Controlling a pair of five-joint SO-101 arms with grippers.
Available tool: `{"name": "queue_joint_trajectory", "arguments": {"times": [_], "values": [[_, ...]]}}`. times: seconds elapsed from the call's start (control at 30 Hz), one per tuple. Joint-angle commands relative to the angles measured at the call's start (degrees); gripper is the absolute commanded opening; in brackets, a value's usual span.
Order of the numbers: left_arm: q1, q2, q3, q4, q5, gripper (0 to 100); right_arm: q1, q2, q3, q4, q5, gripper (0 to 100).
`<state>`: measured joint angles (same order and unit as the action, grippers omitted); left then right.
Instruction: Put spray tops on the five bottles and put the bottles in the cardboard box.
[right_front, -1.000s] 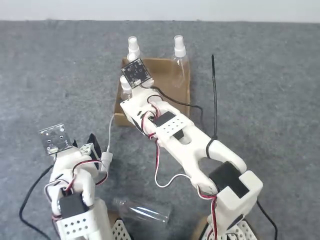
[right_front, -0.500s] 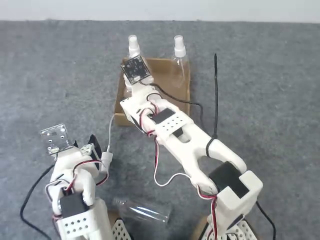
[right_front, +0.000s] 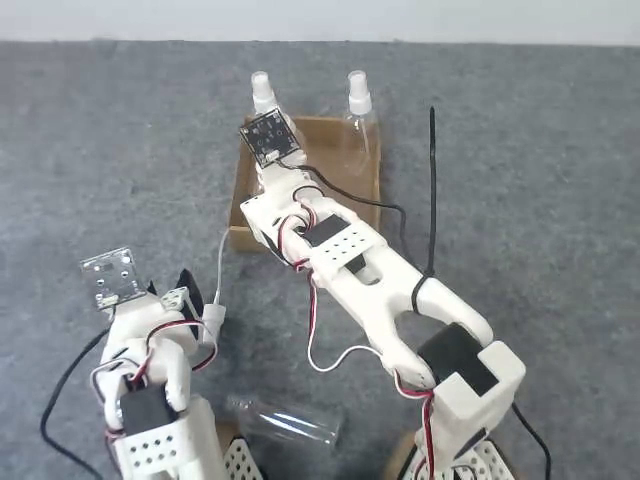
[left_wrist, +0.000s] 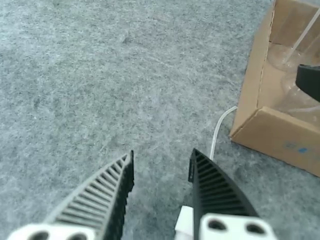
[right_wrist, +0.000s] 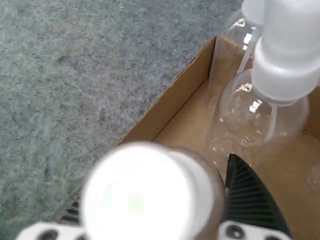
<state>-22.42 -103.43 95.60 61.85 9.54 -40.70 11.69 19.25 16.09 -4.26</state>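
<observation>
The cardboard box (right_front: 365, 190) sits on the grey carpet at the back centre. Two clear bottles with white spray tops stand at its far side, one (right_front: 263, 95) at the left corner and one (right_front: 359, 100) at the right. My right gripper (right_wrist: 160, 200) is part open around a third clear bottle with a white top (right_wrist: 145, 195), over the box's near-left corner beside a standing bottle (right_wrist: 280, 60). At the lower left, my left gripper (left_wrist: 160, 170) is open over bare carpet, short of the box corner (left_wrist: 260, 120). Another clear bottle (right_front: 285, 420) lies on its side between the arm bases.
A white cable (left_wrist: 217, 130) runs over the carpet near the box's near-left corner. A thin black cable (right_front: 431, 190) stands up just right of the box. Open carpet spreads to the left and right of the box.
The right arm has pushed a little farther over the box, and the white top between its fingers has slipped under its camera board. The left arm's wrist stayed still.
</observation>
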Motion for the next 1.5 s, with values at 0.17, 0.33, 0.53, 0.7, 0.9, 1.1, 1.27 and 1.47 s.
{"name": "queue_joint_trajectory", "arguments": {"times": [0.17,0.33,0.53,0.7,0.9,1.1,1.27,1.47], "values": [[0.26,-0.97,-0.75,-2.11,-0.35,17,-0.57,-5.58,-3.78,5.67,-0.7,22.1],[0.26,-0.97,-0.75,-2.11,-0.35,17,-0.57,-6.11,-3.78,7.08,-0.7,22.1],[0.26,-0.97,-0.75,-2.11,-0.35,17,-0.48,-6.9,-3.78,7.16,-0.62,22.1],[0.26,-0.97,-0.75,-2.11,-0.35,17,-0.22,-9.1,-3.6,8.75,-0.62,22.1],[0.26,-0.97,-0.57,-3.08,-0.35,17,-0.22,-10.33,-3.6,9.63,-0.62,22.1],[0.26,-0.97,-0.57,-3.08,-0.35,17,-0.48,-9.01,-3.52,9.45,-0.7,22.4],[0.26,-0.97,-0.57,-3.08,-0.35,17,-0.57,-6.02,-3.96,8.66,-0.79,22.4],[0.26,-0.97,-0.57,-2.99,-0.35,17,-0.66,-5.14,-3.87,7.43,-0.79,22.5]]}}
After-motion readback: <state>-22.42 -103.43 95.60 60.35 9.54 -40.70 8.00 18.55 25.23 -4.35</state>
